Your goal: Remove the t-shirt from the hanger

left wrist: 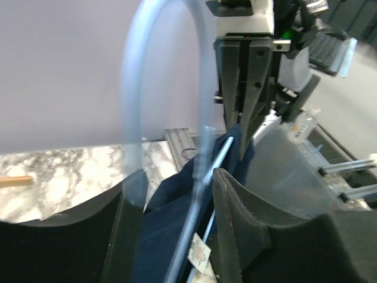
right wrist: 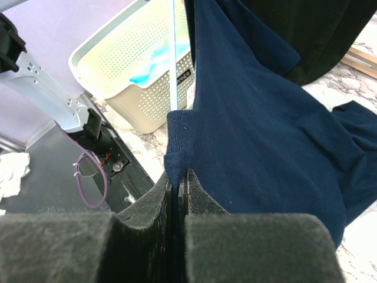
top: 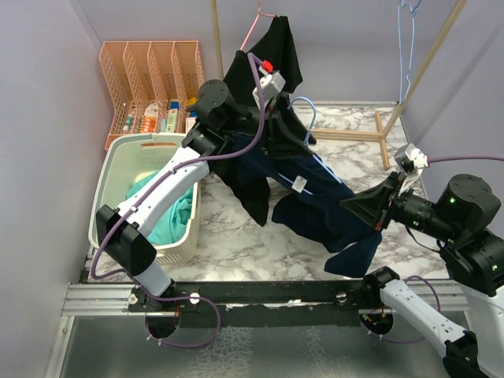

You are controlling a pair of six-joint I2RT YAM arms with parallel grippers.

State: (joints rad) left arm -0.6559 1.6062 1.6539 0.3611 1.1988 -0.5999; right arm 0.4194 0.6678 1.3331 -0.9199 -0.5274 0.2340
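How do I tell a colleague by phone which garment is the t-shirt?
Find the marble table, right of the white basket. The t-shirt is the navy cloth on the pale blue hanger; its neighbour is black, on a pink hanger.

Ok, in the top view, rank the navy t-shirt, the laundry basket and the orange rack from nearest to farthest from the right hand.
1. the navy t-shirt: pinched in the right hand, mid-table.
2. the laundry basket: left side of the table.
3. the orange rack: far left corner, behind the basket.
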